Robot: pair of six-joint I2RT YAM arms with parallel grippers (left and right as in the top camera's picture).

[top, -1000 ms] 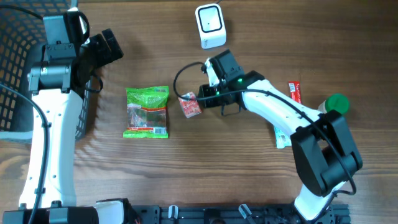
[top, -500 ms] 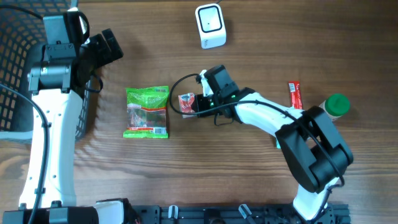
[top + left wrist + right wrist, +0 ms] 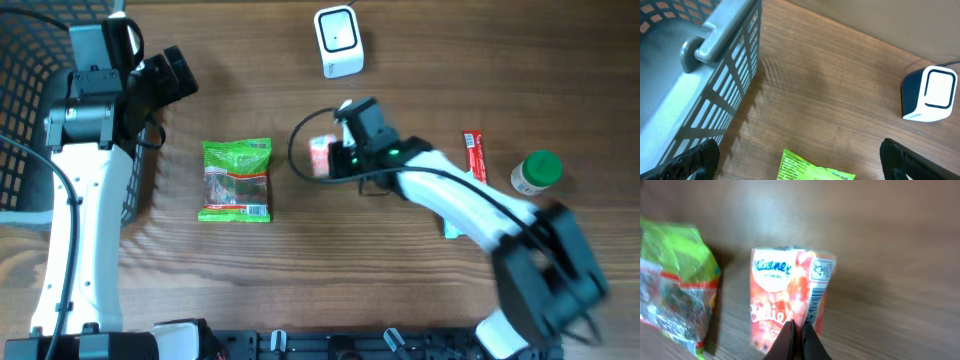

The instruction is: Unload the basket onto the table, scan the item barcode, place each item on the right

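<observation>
1. The wooden table (image 3: 300, 290) has its widest bare stretch along the near side, below all the items. A second open band runs between the scanner and the goods in the middle.
2. A grey wire basket (image 3: 20, 120) fills the far-left corner. Its rim and handle run close beside the left arm, so there is little room on that side.
3. The left end effector (image 3: 178, 72) is spread wide and holds nothing. It hangs by the basket's right edge, over bare wood.
4. The right end effector (image 3: 799, 337) is pressed together, pinching the lower edge of the tissue pack's wrapper.
5. A green snack bag (image 3: 236, 180) lies flat, left of centre, with bare wood on all sides.
6. The white scanner (image 3: 338, 40) stands near the far edge, apart from everything else.
7. The tissue pack (image 3: 785, 295), pink with blue lettering, sits mid-table, just right of the green bag and below the scanner. A printed barcode strip runs along its right edge. Whether it is clear of the wood, I cannot tell.
8. A green-capped bottle (image 3: 540, 170) stands near the right edge.
9. A red stick packet (image 3: 474, 155) lies just left of it.
</observation>
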